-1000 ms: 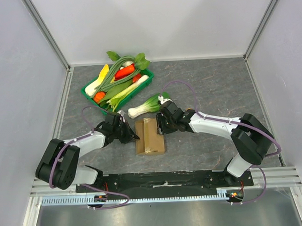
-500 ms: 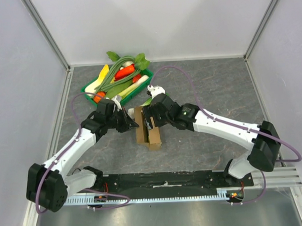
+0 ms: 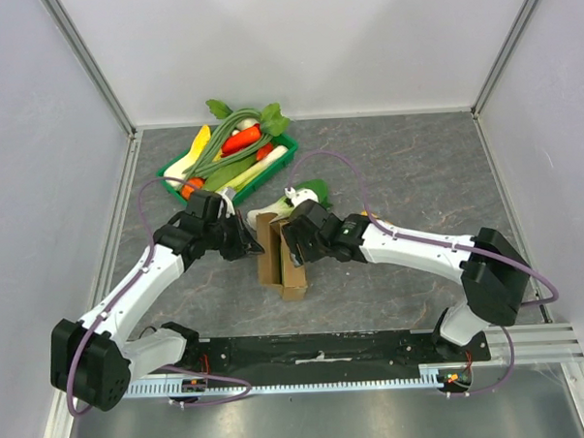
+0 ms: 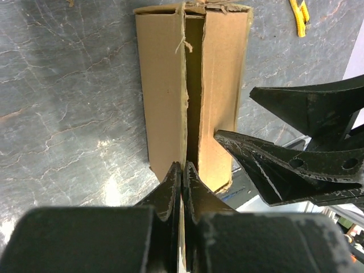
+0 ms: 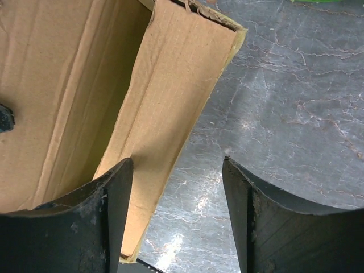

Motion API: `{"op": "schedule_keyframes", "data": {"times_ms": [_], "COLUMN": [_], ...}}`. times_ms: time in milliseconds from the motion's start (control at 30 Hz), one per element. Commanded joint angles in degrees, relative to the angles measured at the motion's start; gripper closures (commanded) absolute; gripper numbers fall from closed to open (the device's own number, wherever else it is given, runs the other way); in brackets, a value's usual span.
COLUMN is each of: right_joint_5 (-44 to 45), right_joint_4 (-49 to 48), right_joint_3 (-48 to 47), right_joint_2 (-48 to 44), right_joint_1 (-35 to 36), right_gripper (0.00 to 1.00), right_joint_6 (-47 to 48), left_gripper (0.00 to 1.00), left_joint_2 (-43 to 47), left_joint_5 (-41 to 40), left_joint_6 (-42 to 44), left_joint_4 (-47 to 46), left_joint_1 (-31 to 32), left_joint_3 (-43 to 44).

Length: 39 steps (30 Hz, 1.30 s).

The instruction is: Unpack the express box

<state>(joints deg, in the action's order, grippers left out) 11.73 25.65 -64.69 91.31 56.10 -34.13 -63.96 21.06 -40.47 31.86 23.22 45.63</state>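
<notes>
The express box (image 3: 293, 277) is a small brown carton on the table between my arms, with its top seam split open. In the left wrist view the box (image 4: 165, 85) shows a dark gap along its middle. My left gripper (image 3: 255, 247) is at the box's left side, and its jaws (image 4: 182, 166) are shut on a thin cardboard flap edge. My right gripper (image 3: 295, 252) is at the box's right side, open (image 5: 177, 161). Its left finger (image 5: 108, 210) lies against the raised right flap (image 5: 170, 108), and bare table shows between the jaws. The box's contents are hidden.
A green tray (image 3: 166, 169) of vegetables stands at the back left. A bok choy (image 3: 310, 192) lies just behind the box, partly hidden by my right arm. Grey walls close in the table on three sides.
One second ago the box lay flat and closed. Both grippers, already at it, have risen, the left the most, and the flaps now stand raised with the box shifted slightly left.
</notes>
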Motion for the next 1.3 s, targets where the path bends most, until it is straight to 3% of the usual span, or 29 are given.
{"op": "schedule_keyframes", "data": {"times_ms": [0,367,533,667,933,1267], "right_joint_5": [1.98,6.90,10.33,8.23,0.93,-5.30], "right_joint_4": [-1.57,1.15,1.33,-0.59,-2.80,-6.13], "right_joint_3": [3.15,11.51,9.67,5.11,0.09,0.87], "right_joint_2": [-2.45,-7.81,-13.16,-14.14,-5.37,3.96], "right_joint_1": [-0.02,-0.11,-0.02,0.07,0.50,1.65], "right_gripper": [0.32,0.37,0.37,0.36,0.36,0.43], "right_joint_6": [-2.16,-6.65,-7.62,-4.38,-1.38,-2.26], "left_gripper": [0.98,0.98,0.98,0.96,0.88,0.97], "left_joint_2": [2.26,2.35,2.00,2.70,4.63,10.00], "left_joint_5": [1.53,5.05,4.52,2.94,-0.93,-3.57], "left_joint_6": [3.64,7.15,8.74,8.74,5.76,1.71], "left_joint_4": [3.03,7.69,9.71,10.68,13.67,14.20], "left_joint_1": [-0.02,-0.11,-0.11,-0.11,-0.20,-0.28], "left_joint_3": [5.70,10.80,10.89,11.24,9.57,4.91]}}
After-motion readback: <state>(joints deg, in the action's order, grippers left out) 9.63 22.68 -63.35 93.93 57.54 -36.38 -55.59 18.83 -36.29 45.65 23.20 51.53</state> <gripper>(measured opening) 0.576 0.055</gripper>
